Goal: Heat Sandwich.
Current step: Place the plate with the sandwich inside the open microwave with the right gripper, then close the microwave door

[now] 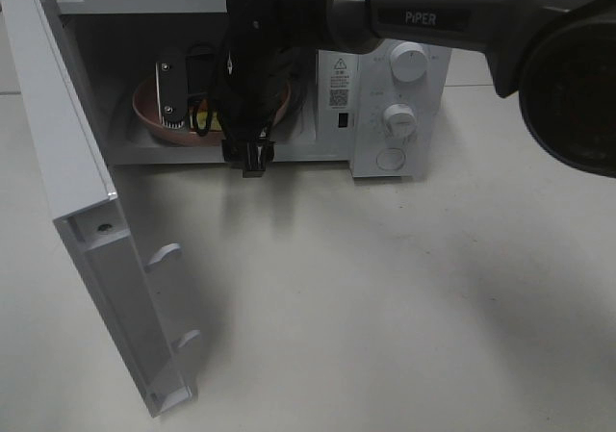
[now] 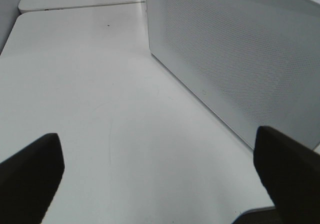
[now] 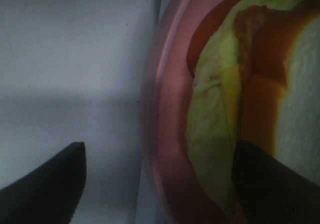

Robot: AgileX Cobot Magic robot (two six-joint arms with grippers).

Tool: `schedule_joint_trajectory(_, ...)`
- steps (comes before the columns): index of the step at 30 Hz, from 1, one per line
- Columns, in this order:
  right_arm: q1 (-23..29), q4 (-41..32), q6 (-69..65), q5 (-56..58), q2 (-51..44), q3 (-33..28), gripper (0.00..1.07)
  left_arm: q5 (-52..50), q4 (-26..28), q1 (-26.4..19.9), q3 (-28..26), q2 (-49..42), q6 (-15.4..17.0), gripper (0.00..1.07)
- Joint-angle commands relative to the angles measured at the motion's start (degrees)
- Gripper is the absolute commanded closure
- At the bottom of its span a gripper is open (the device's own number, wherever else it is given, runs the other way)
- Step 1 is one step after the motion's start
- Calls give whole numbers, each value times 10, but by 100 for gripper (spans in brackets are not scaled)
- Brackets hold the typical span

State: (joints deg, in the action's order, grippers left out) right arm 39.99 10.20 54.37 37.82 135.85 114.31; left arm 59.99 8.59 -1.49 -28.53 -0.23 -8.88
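Observation:
The sandwich, white bread with green lettuce and reddish filling, lies on a round pink plate inside the open microwave. My right gripper reaches into the cavity and stands open, one finger outside the plate's rim and the other over the sandwich. In the high view the right arm hides most of the plate and the sandwich. My left gripper is open and empty above the white table, beside a white dotted microwave panel.
The microwave door swings out toward the front left. Two knobs and a round button sit on the control panel at the right. White table spreads in front of the microwave.

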Motion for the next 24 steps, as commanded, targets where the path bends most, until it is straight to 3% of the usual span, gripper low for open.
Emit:
schedule_joint_trajectory(1,-1,10,-23,-19,-17,-12,30,-5,0,4,1,-15,3,9)
schedule_joint_trajectory(24,0,34,-40,-116,-116,-180,31,-5,0,4,1,-15,3,9)
